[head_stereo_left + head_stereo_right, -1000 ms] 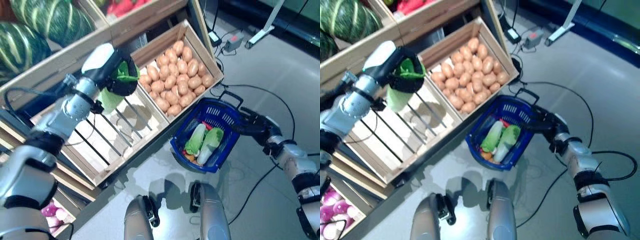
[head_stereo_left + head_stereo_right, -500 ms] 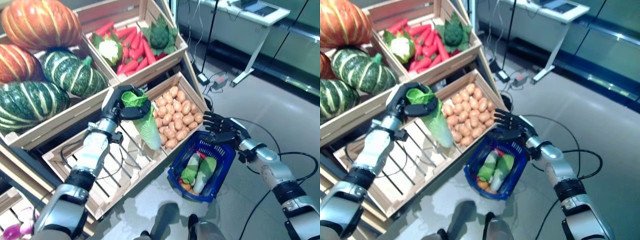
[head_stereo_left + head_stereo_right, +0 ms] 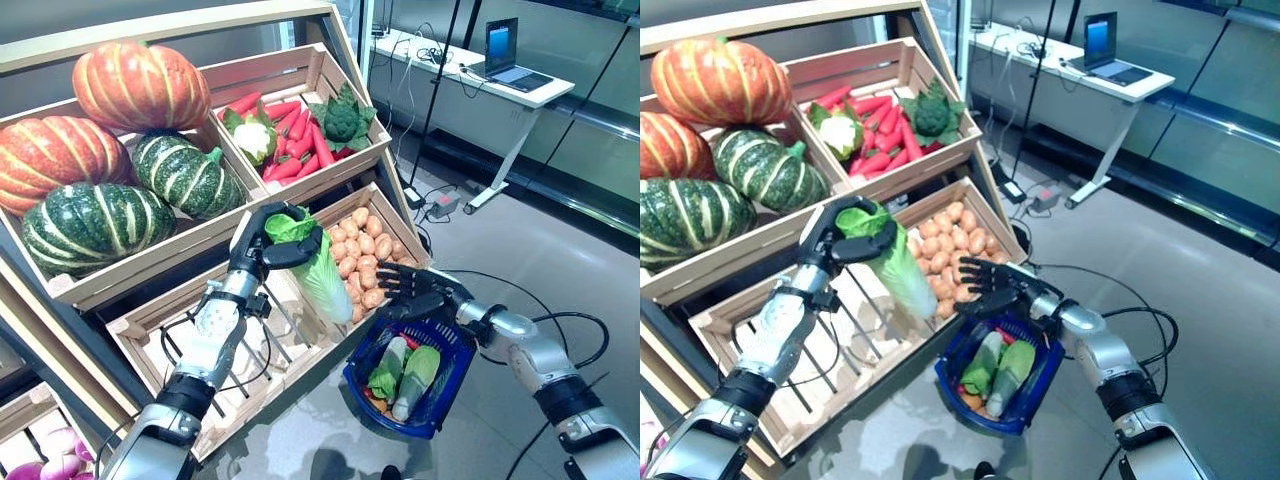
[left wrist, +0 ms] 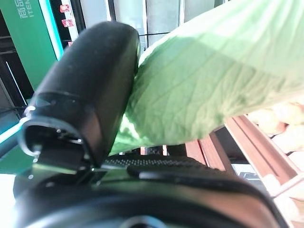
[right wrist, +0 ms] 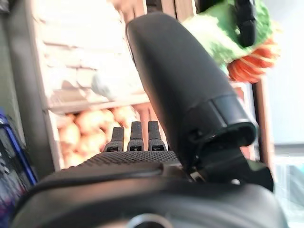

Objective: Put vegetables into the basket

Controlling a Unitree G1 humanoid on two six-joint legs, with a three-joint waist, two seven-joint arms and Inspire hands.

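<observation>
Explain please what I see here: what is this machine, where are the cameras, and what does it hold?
This is a humanoid robot with two arms. Two pictures come from cameras on its head, looking down; the two close ones come from its wrists. Before it stands a wooden stand with pumpkins, carrots and potatoes. Its left hand is closed round a green cabbage, lifted above an empty slatted crate. Its right hand, fingers spread, hovers above a blue basket without gripping it; the basket already holds some vegetables.
</observation>
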